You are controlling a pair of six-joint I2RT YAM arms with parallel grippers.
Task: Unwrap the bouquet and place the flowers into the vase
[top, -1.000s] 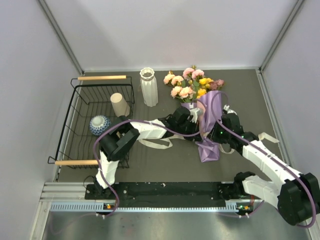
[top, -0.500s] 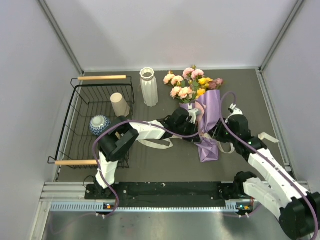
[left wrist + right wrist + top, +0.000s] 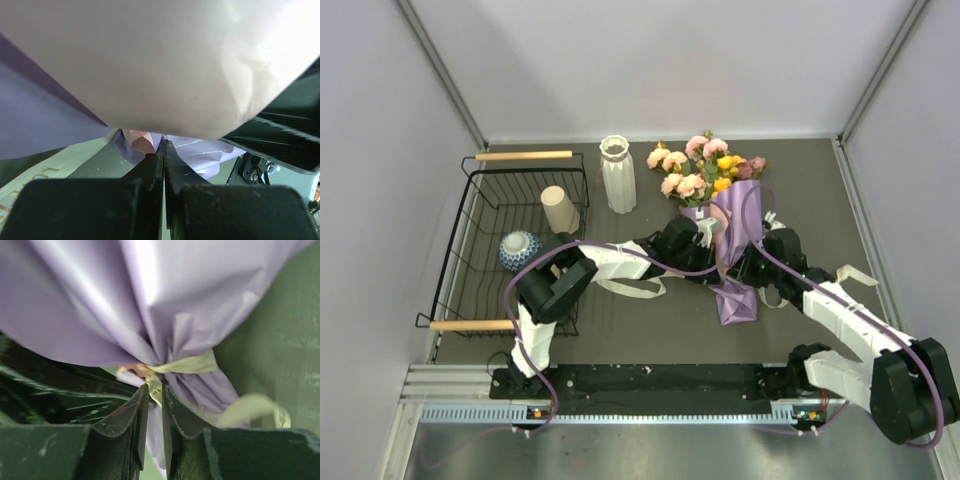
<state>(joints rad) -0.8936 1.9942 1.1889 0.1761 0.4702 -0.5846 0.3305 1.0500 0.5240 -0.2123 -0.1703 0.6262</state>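
Top, bouquet (image 3: 732,215): lies on the table (image 3: 620,320) right of the vase (image 3: 617,175), blooms toward the far wall, an arm at each side.
Left wrist, left gripper (image 3: 163,145): fingers pressed together, tips by the wrap (image 3: 150,65); a hold cannot be told.
Right wrist, right gripper (image 3: 155,387): fingers nearly together, pinching the ribbon (image 3: 187,365) at its knot.
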